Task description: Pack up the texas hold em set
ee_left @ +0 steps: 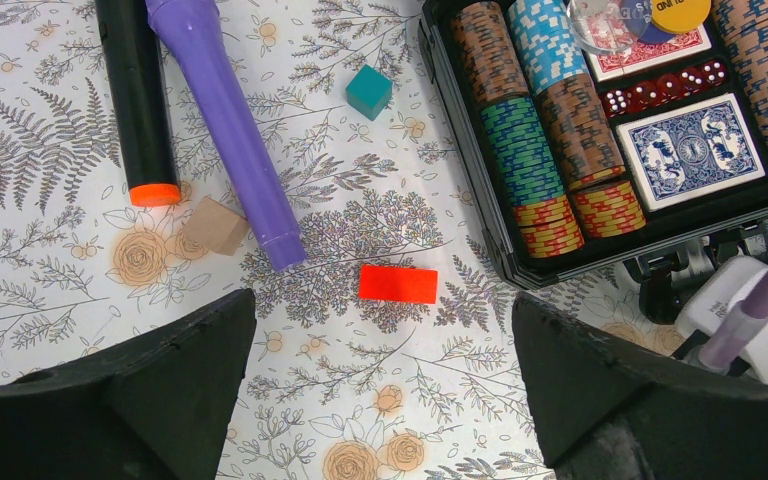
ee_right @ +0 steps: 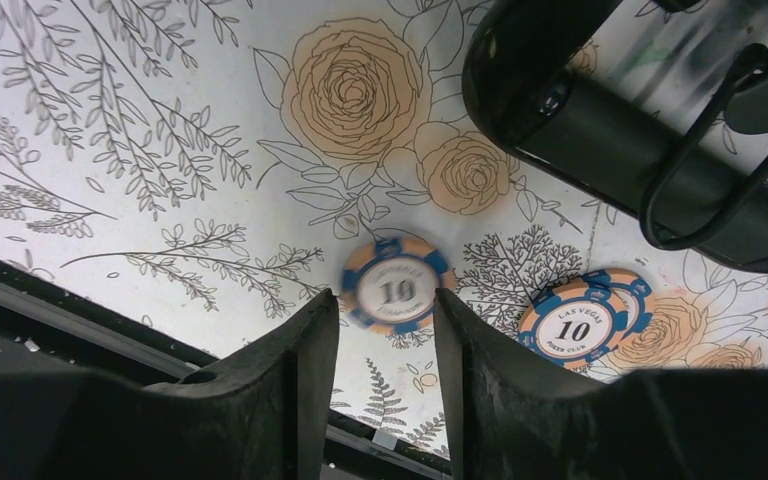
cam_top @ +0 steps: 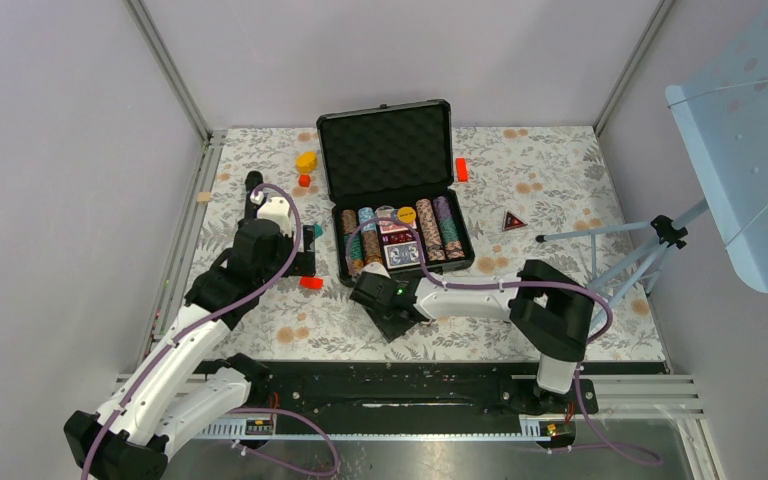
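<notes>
The black case (cam_top: pixel 388 150) stands open at the back centre, its foam-lined lid up. Rows of striped poker chips (cam_top: pixel 360 240) and a card deck (cam_top: pixel 401 255) fill its tray; they also show in the left wrist view, chips (ee_left: pixel 520 150) and deck (ee_left: pixel 695 150). My right gripper (cam_top: pixel 385 315) is low over the table in front of the case. Its fingers are about a chip's width apart, and a blurred orange-and-blue "10" chip (ee_right: pixel 397 290) lies at their tips (ee_right: pixel 385 312). Two more "10" chips (ee_right: pixel 580 325) lie to its right. My left gripper (ee_left: pixel 382 315) is wide open and empty, left of the case.
A red block (ee_left: pixel 398 284), teal block (ee_left: pixel 369 91), tan block (ee_left: pixel 215 225), purple cylinder (ee_left: pixel 225 130) and black cylinder (ee_left: pixel 140 100) lie left of the case. A yellow block (cam_top: pixel 306 160) and a red block (cam_top: pixel 461 169) flank the lid. An ironing board stands at the right.
</notes>
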Controlling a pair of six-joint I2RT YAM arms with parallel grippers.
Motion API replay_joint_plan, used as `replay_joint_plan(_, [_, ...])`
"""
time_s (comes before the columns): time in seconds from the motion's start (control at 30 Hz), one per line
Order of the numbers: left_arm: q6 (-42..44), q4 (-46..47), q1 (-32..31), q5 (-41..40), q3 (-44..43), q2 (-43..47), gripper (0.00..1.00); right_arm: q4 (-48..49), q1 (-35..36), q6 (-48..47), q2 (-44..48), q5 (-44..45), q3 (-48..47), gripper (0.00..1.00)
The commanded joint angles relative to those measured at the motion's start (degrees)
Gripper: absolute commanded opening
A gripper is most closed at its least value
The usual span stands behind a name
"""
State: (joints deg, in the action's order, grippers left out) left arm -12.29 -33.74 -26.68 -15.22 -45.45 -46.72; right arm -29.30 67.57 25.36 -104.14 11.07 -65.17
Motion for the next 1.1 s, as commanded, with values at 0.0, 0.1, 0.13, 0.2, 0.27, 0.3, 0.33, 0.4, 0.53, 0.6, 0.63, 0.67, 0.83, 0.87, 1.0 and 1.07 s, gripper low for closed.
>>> replay_joint_plan(0.0, [-0.1,2.3,0.2,0.5,0.1,0.0,0.99,-0.4,0.4,0.1,3.2,2.1,0.1,0.47])
replay_joint_plan(0.1, [-0.1,2.2,0.2,0.5,0.1,0.0,0.99,-0.6,0.3,0.1,4.1,2.4,0.2,0.47])
replay_joint_plan(0.13, [-0.1,2.2,0.2,0.5,0.1,0.0,0.99,-0.7,0.3,0.1,4.4,2.6,0.2,0.47])
replay_joint_plan(0.2, [-0.1,2.3,0.2,0.5,0.2,0.0,0.99,-0.8,0.2,0.1,5.0,2.9,0.4,0.47])
replay_joint_plan(0.27, [-0.1,2.2,0.2,0.6,0.2,0.0,0.99,-0.8,-0.1,0.1,5.2,2.8,0.6,0.48])
replay_joint_plan(0.3, [-0.1,2.3,0.2,0.6,0.1,0.0,0.99,-0.7,-0.3,0.1,5.2,2.7,0.8,0.49])
replay_joint_plan(0.33, [-0.1,2.3,0.2,0.6,0.2,0.0,0.99,-0.8,-0.5,0.1,5.1,2.7,0.9,0.51])
replay_joint_plan(0.4, [-0.1,2.3,0.2,0.6,0.1,0.0,0.99,-0.7,-0.7,0.2,4.5,2.6,1.1,0.59])
replay_joint_plan(0.53, [-0.1,2.2,0.2,0.6,0.2,0.1,0.99,-0.2,-0.8,0.0,2.4,1.5,1.1,0.69])
replay_joint_plan(0.6, [-0.1,2.3,0.2,0.5,0.2,0.0,0.99,0.1,-0.9,0.0,1.2,0.8,1.1,0.7])
replay_joint_plan(0.63, [-0.1,2.3,0.3,0.4,0.2,0.1,0.99,0.4,-0.9,0.1,0.8,0.5,1.3,0.69])
replay_joint_plan(0.67, [-0.1,2.2,0.2,0.4,0.1,0.1,0.99,0.6,-0.9,0.1,0.4,0.4,1.5,0.67])
replay_joint_plan(0.83, [-0.1,2.3,0.2,0.5,0.1,0.1,0.99,1.3,-0.9,0.5,-1.0,0.5,2.3,0.62])
replay_joint_plan(0.87, [0.0,2.3,0.2,0.6,0.1,0.0,0.99,1.4,-0.9,0.5,-1.2,0.4,2.4,0.62])
replay_joint_plan(1.0, [0.0,2.3,0.2,0.5,0.2,0.0,0.99,1.7,-0.9,0.5,-2.0,0.4,2.6,0.56])
replay_joint_plan(1.07, [-0.1,2.3,0.3,0.5,0.1,0.0,0.99,1.8,-0.9,0.5,-2.2,0.3,2.6,0.53])
